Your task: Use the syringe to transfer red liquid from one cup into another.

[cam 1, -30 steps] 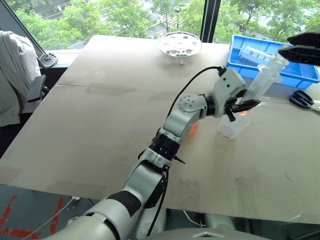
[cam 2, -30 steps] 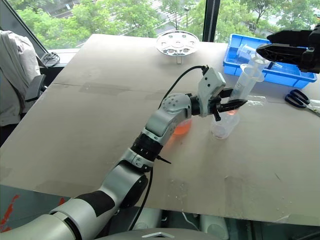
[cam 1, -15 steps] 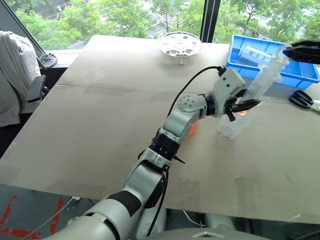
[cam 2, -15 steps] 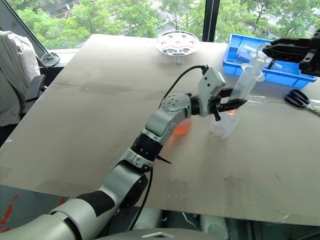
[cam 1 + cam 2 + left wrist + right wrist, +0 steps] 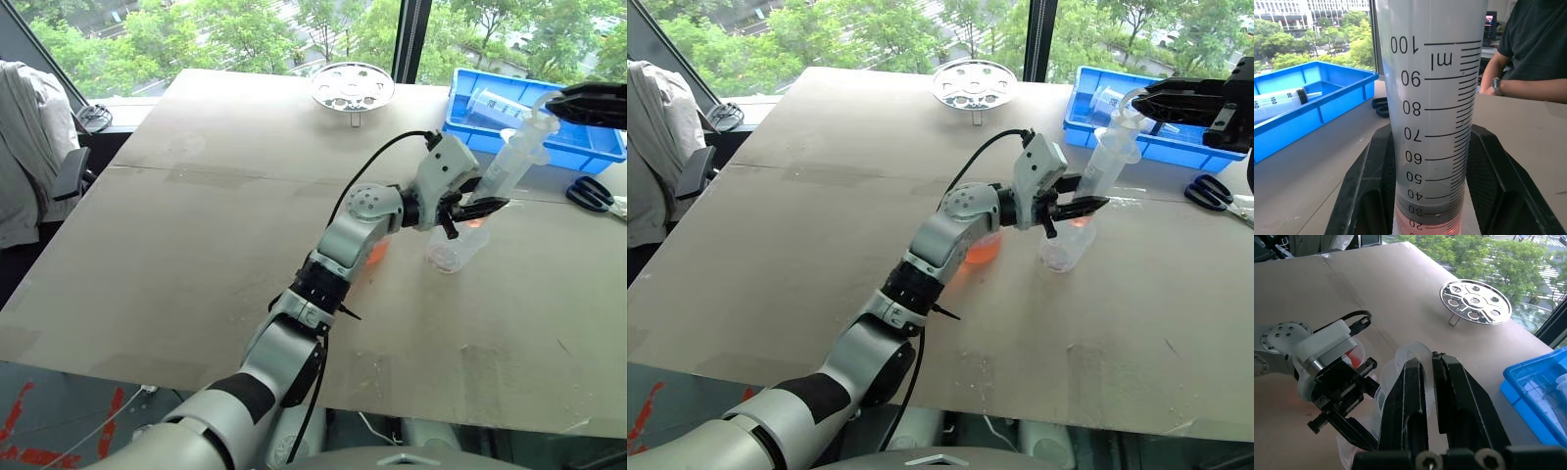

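Note:
The syringe (image 5: 509, 162) leans tilted over the small clear cup (image 5: 453, 250), its tip just above the cup. My left gripper (image 5: 487, 207) is shut on the lower barrel; its black fingers (image 5: 1369, 186) clamp both sides. A little red liquid (image 5: 1425, 226) sits at the barrel's bottom. My right gripper (image 5: 1151, 98) is shut on the plunger's ring (image 5: 1400, 360) at the syringe's upper end. The larger cup is mostly hidden behind my left arm, where its orange-red liquid (image 5: 982, 250) shows.
A blue bin (image 5: 458, 110) at the back right holds a thicker syringe (image 5: 500, 101). Scissors (image 5: 593, 193) lie right of the cup. A round metal rack (image 5: 353, 86) stands at the table's far edge. A person's arm (image 5: 1533, 88) rests on the table beyond.
The right gripper's fingers have closed on the plunger ring. The left gripper and the syringe have stayed in place.

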### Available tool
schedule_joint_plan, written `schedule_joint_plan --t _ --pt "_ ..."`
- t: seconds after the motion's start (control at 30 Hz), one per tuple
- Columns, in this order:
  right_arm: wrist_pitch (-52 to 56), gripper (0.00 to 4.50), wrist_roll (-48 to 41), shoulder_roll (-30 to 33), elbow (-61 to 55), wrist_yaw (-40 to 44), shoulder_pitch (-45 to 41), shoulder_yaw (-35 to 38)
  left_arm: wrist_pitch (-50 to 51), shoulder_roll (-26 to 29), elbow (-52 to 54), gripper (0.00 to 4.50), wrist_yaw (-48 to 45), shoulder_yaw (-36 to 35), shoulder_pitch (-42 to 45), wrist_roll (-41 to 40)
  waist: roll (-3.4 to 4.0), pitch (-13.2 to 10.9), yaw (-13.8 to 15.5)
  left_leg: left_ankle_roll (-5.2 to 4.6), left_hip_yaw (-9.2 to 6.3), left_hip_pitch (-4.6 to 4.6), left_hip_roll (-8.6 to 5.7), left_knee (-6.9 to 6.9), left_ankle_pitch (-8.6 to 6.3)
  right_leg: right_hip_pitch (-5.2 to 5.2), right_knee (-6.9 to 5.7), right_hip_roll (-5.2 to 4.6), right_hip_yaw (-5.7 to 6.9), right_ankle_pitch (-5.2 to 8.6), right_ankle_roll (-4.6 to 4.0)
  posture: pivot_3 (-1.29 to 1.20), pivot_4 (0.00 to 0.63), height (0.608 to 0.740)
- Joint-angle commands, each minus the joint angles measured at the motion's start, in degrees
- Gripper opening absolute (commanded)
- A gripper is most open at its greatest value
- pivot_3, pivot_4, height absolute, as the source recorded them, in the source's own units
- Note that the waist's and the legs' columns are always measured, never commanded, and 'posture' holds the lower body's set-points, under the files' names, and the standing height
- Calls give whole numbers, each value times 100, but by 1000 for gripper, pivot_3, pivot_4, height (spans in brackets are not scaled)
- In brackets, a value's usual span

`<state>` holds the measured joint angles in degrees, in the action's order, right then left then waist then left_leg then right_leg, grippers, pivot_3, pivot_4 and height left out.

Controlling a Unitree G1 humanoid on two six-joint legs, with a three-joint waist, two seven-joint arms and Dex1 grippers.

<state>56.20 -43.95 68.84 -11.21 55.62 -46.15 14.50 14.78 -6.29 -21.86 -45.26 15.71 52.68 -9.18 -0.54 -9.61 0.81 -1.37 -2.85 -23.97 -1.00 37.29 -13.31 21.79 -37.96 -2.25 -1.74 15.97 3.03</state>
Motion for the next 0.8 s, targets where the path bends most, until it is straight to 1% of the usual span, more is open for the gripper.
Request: schedule_joint_plan --t 0.03,0.43,0.8 --pt "75 30 -332 -166 -454 145 -138 -125 80 -116 535 1397 1 -4 87 -145 0 0 -2 0 0 0 0 0 0 0 0 0 0 0 0 0 150 740" --pt "462 30 -362 -613 -812 1 -86 -365 412 -64 908 1397 88 -114 104 -193 1 1 0 0 -1 0 0 3 0 0 -2 0 0 0 0 0 150 740" --pt "358 30 -274 -601 -883 124 557 -193 608 7 1119 1397 148 -208 141 -253 1 1 0 0 -1 0 0 5 0 -1 -4 0 1 0 0 0 150 740"
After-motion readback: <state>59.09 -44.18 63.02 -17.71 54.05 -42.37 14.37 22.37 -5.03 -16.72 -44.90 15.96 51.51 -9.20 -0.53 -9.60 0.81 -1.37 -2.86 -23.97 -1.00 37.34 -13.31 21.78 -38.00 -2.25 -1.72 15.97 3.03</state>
